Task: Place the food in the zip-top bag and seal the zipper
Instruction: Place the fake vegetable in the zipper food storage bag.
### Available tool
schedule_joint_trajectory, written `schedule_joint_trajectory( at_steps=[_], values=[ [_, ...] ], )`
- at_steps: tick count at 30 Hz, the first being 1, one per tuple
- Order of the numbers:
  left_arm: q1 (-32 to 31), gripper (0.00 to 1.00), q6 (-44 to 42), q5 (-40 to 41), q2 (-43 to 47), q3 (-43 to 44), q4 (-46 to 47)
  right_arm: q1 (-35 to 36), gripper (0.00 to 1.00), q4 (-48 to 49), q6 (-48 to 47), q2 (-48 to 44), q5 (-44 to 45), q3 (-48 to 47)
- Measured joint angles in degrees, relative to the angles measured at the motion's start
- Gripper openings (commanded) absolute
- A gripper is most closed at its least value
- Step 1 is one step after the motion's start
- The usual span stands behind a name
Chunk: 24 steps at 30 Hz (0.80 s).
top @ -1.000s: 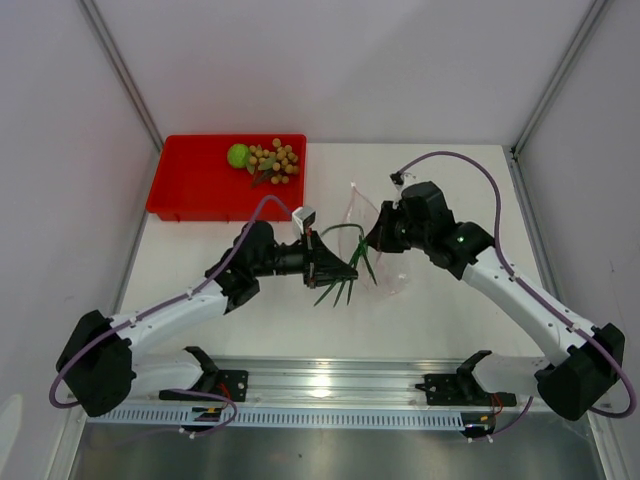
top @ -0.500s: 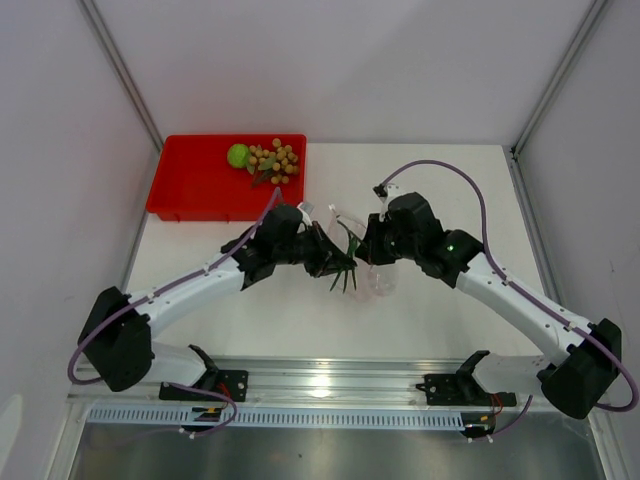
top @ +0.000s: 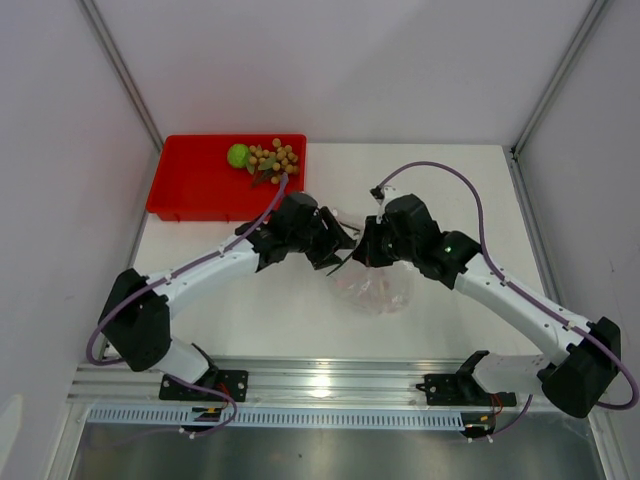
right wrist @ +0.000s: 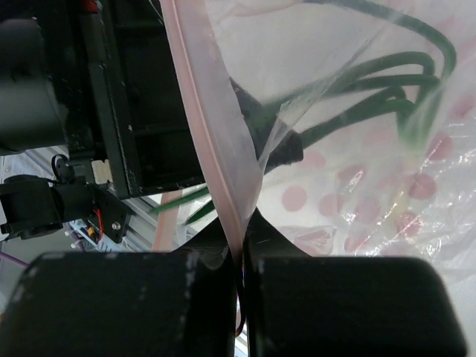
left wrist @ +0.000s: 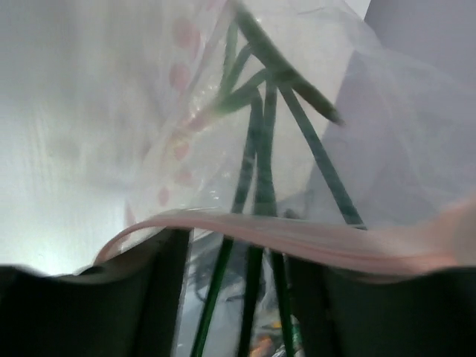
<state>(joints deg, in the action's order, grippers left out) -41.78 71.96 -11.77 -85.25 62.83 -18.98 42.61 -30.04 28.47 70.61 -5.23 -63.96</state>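
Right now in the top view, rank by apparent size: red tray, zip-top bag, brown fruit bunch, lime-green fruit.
1. red tray
2. zip-top bag, partly hidden, so its visible area only
3. brown fruit bunch
4. lime-green fruit

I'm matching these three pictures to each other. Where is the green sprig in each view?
Top external: only a dark green sliver of the sprig shows, at the left edge of the bag.
Left wrist: centre, stems running up into the bag.
Right wrist: upper right, leaves seen through the plastic.
Shared landmark: the clear bag, in all three views.
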Motion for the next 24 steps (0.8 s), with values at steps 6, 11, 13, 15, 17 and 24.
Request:
schedule_joint_trajectory(
  at_steps=[6,11,13,15,17,24],
  values=[
    [-1.49,0.81,-5.68,5.38,3.48,0.59,-2.32,0.09,0.0,-0.09,-0.02,0.09,0.74,0.0],
    [-3.76,0.99,-12.46,7.15,14.53,-1.79,-1.55,0.07,0.0,-1.05,-0.11,0.09,2.21,0.0],
    [-4.48,0.99,-15.52,7.23,20.28,-3.82,-0.46,0.02,0.0,-1.66,-0.17,0.09,2.86,0.0],
    [-4.92,1.0,-18.49,7.82,25.62,-5.49,0.15,-0.28,0.0,-2.23,-0.26,0.09,3.37,0.0],
    [-5.07,0.99,-21.35,9.55,29.24,-5.81,-0.09,-0.7,0.0,-2.69,-0.31,0.09,3.54,0.0],
    [-3.28,1.0,-32.59,22.6,30.03,-2.78,-3.78,-3.23,0.0,-4.13,-1.44,0.09,4.11,0.0]
  ],
)
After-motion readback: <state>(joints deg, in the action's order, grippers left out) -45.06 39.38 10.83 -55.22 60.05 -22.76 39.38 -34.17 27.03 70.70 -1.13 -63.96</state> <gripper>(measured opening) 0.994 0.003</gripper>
